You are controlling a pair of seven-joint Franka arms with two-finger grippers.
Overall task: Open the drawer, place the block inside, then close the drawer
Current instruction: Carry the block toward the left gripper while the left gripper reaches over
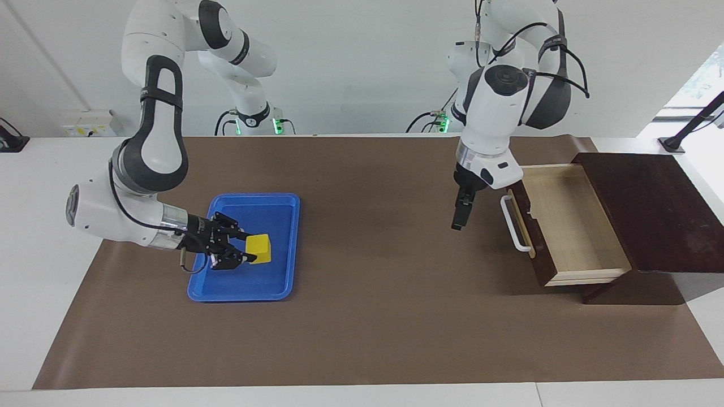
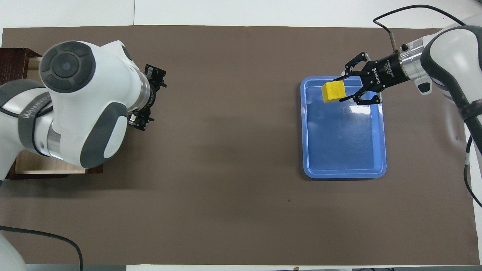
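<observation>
The yellow block (image 1: pixel 259 249) (image 2: pixel 333 91) is between the fingers of my right gripper (image 1: pixel 247 249) (image 2: pixel 342 89), which is shut on it and holds it a little above the blue tray (image 1: pixel 280 277) (image 2: pixel 344 150). The drawer (image 1: pixel 571 220) stands pulled out of its dark wooden box (image 1: pixel 650 209) at the left arm's end of the table, and its pale inside is bare. My left gripper (image 1: pixel 457 226) hangs over the table mat, pointing down, beside the drawer's white handle (image 1: pixel 516 223) and apart from it. In the overhead view the left arm hides most of the drawer (image 2: pixel 49 167).
A brown mat (image 1: pixel 373 316) covers the table. The tray lies toward the right arm's end and holds nothing else. Bare mat lies between the tray and the drawer.
</observation>
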